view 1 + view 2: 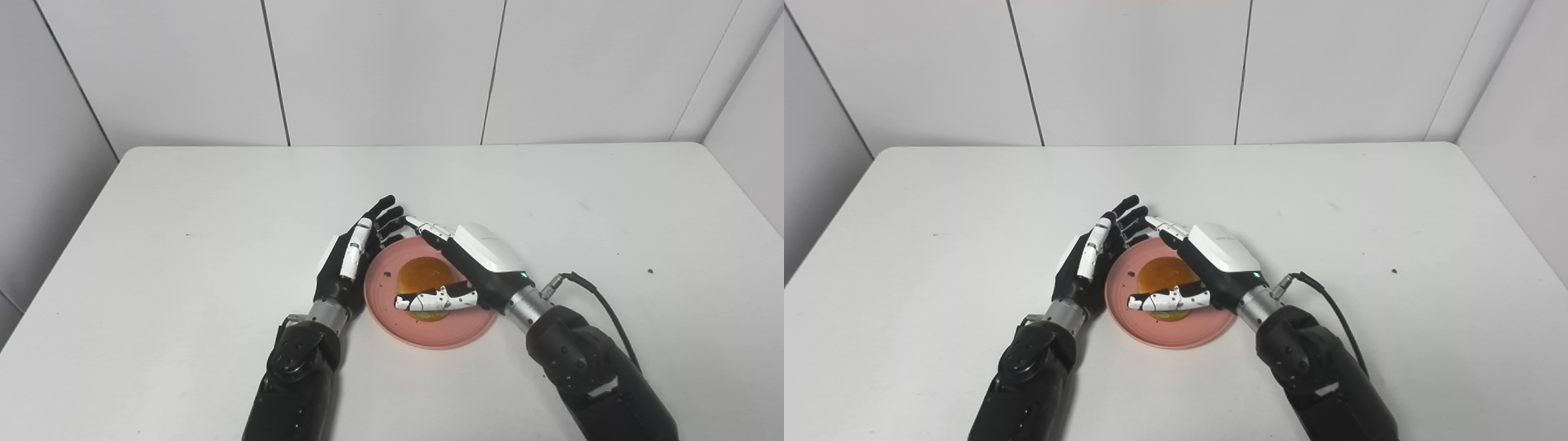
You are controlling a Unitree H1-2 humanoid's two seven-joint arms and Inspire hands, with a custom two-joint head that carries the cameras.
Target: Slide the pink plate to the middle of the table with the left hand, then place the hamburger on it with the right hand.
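the hamburger [424,278] is seen resting on the pink plate [429,334] near the table [184,245] middle, cupped by the right hand [468,269] – thumb across its near side, fingers behind – while the left hand [352,257] is held open, empty, beside the plate's left rim.

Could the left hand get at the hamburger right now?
Probably not easily: the left hand stands at the plate's left rim, but the right hand arches over the hamburger, thumb across its front.
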